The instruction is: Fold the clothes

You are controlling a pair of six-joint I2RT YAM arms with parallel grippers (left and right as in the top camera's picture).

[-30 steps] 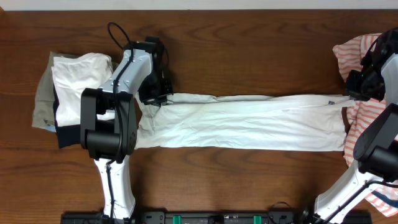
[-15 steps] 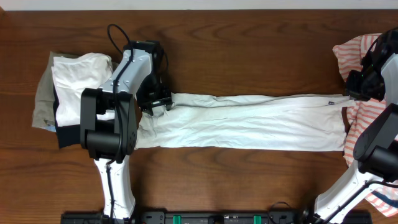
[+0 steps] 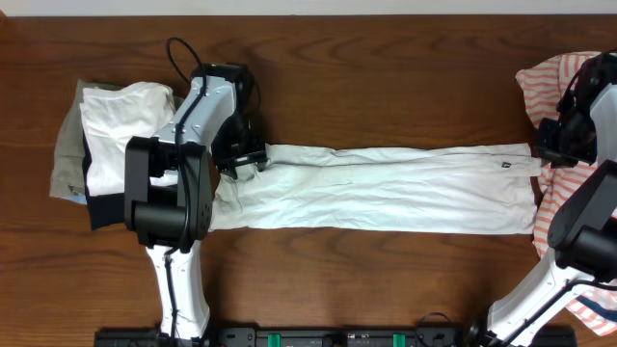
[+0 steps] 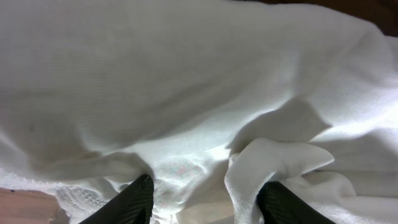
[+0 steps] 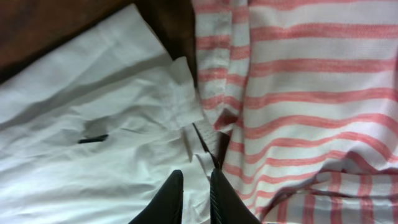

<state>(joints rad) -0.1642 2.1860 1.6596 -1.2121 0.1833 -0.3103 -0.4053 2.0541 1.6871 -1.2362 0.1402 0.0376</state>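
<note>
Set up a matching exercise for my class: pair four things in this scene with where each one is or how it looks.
Column A
1. long white garment
2. striped garment
3. stack of folded clothes
4. left claw

Column B
a. coral and white, at the right end of the table
b. open, fingers apart over white fabric
c. stretched flat across the middle of the table
d. piled at the left end of the table, white on top

Pairs: 1-c, 2-a, 3-d, 4-b
</note>
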